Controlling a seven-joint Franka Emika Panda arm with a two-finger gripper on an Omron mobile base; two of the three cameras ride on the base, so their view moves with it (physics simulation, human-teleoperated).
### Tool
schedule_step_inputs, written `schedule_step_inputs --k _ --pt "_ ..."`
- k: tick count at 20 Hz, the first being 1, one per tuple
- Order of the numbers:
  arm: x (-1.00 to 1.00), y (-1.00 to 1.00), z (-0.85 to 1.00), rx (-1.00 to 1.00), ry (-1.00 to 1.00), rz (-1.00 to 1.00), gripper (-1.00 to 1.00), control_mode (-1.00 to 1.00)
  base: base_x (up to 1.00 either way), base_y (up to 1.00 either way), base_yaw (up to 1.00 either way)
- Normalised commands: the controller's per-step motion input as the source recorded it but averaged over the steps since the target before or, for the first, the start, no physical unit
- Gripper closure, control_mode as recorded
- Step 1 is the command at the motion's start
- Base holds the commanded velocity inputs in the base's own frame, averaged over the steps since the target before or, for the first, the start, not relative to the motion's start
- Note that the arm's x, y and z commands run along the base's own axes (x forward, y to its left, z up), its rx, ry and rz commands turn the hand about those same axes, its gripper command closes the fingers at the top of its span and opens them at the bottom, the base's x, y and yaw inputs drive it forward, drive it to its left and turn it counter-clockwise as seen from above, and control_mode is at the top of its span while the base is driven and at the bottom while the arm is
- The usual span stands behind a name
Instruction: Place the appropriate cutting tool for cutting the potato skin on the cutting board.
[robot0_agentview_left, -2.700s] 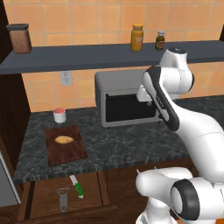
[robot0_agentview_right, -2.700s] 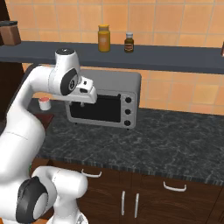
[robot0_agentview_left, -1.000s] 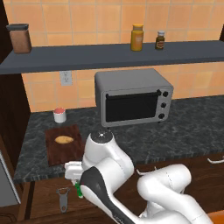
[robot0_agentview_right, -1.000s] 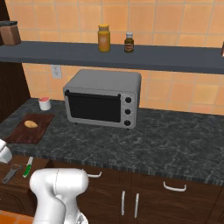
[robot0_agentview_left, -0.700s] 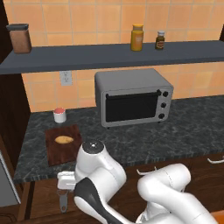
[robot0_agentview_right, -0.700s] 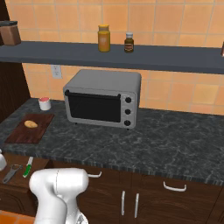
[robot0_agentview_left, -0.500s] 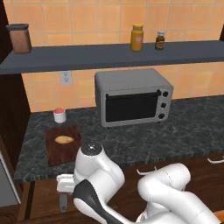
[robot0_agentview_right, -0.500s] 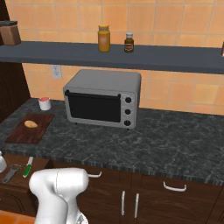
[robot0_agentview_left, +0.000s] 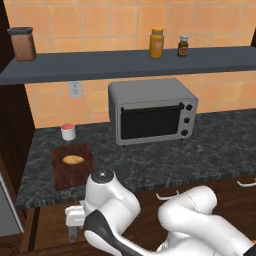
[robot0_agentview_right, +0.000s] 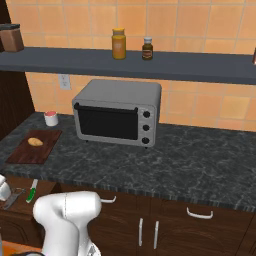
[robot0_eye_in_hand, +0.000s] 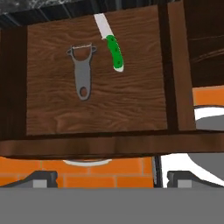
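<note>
The gripper (robot0_eye_in_hand: 105, 179) hangs over an open drawer (robot0_eye_in_hand: 96, 113) with its fingers (robot0_eye_in_hand: 39, 178) spread wide and holding nothing, probably lining up for a pick from above. Below it on the drawer floor the peeler (robot0_eye_in_hand: 82, 72) lies flat, looped head away from the hand, just beside the green-handled knife (robot0_eye_in_hand: 113, 48) but not touching. Farther off on the surface, the cutting board (robot0_agentview_left: 73, 165) carries the potato (robot0_agentview_left: 73, 159), with bare wood around it for the tool.
</note>
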Motion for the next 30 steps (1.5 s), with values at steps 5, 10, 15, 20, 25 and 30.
schedule_step_inputs --k 5,10,15,20,25,30 --pt "0.43 0.28 -0.34 -0.09 0.04 0.09 -1.0 -1.0 0.0 0.0 0.0" --pt "0.48 0.37 -0.5 -0.03 0.12 0.05 -1.0 -1.0 0.0 0.0 0.0" --pt "0.05 0.25 -0.43 -0.07 0.03 0.01 -1.0 -1.0 0.0 0.0 0.0" --pt "-0.04 0.08 -0.33 -0.08 0.0 0.0 -1.0 -1.0 0.0 0.0 0.0" --pt "0.0 0.0 -0.38 -0.1 0.02 0.0 -1.0 -1.0 0.0 0.0 0.0" --pt "-0.07 0.0 -0.23 -0.03 0.04 0.0 -1.0 -1.0 0.0 0.0 0.0"
